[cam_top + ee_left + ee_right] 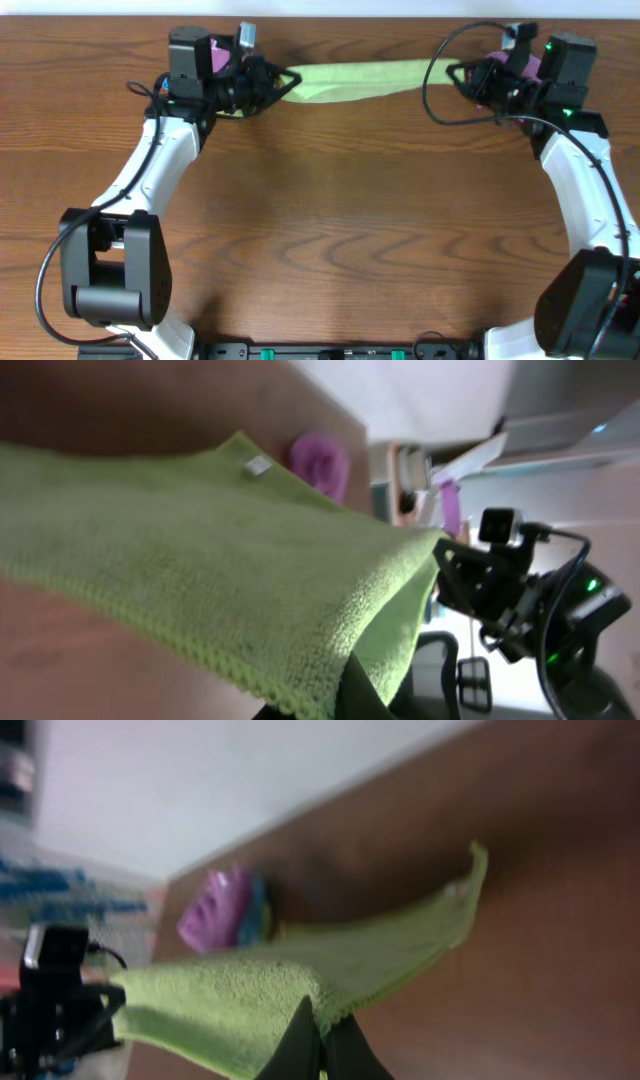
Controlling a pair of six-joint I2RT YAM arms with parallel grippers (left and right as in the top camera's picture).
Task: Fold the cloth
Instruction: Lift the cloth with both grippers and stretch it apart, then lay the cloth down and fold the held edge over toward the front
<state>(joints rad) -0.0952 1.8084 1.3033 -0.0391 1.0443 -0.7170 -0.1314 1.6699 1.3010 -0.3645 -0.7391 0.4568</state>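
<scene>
My left gripper (272, 82) is clamped on the left end of the lime-green terry cloth (365, 78). The cloth stretches as a narrow band along the far edge of the brown wooden table (340, 220). My right gripper (458, 74) is pinched shut on its right end.
</scene>
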